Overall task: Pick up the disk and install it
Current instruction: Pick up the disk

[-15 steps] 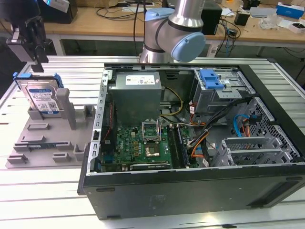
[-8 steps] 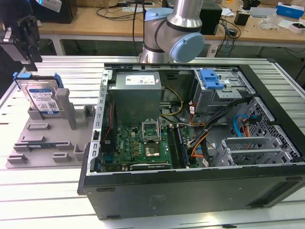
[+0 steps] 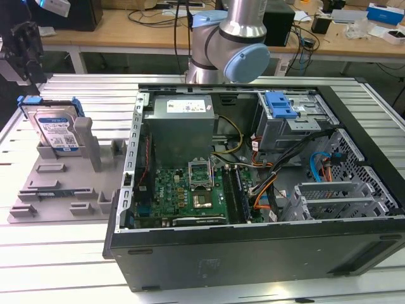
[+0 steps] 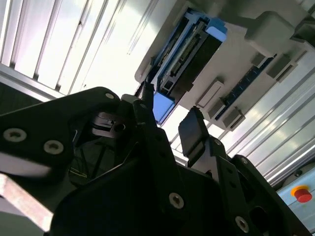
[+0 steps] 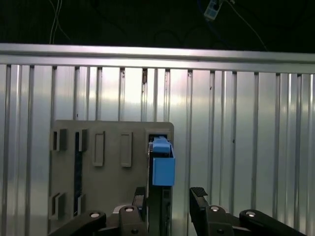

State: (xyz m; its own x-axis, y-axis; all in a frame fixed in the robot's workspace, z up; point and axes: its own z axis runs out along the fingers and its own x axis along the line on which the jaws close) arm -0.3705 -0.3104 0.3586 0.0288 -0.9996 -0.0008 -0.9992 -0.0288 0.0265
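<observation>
Silver and blue, the disk point(image 3: 56, 130) stood up on its edge in a slot at a back corner of the grey holder point(image 3: 63, 180). In the exterior view the holder lay on the metal table point(image 3: 63, 253), near the table's edge on the exterior view's left. The black gripper point(image 3: 28, 63) hung above the disk and did not touch it. The open computer case point(image 3: 253, 244) sat in the middle of the table, well apart from the disk. A blue latch point(image 3: 280, 104) showed near the case's back edge.

In the second wrist view the gripper point(image 4: 168, 112) pointed at the disk point(image 4: 192, 54), seen from its thin side. Its two dark fingers point(image 4: 193, 130) were apart, with a gap between them, and held nothing. The disk was in its slot at the holder's point(image 4: 275, 29) corner.

In the first wrist view the gripper point(image 5: 170, 196) was over the table point(image 5: 236, 128), and the disk point(image 5: 162, 164) showed its blue frame. It stood at the holder's point(image 5: 106, 177) edge, in line with the gap. The fingers point(image 5: 199, 199) were wide apart and not pressed on it.

I think the job had hardly begun. The gripper was lined up, but the disk was not yet picked up. It was not yet in the case either, so all of the putting in was left to do.
</observation>
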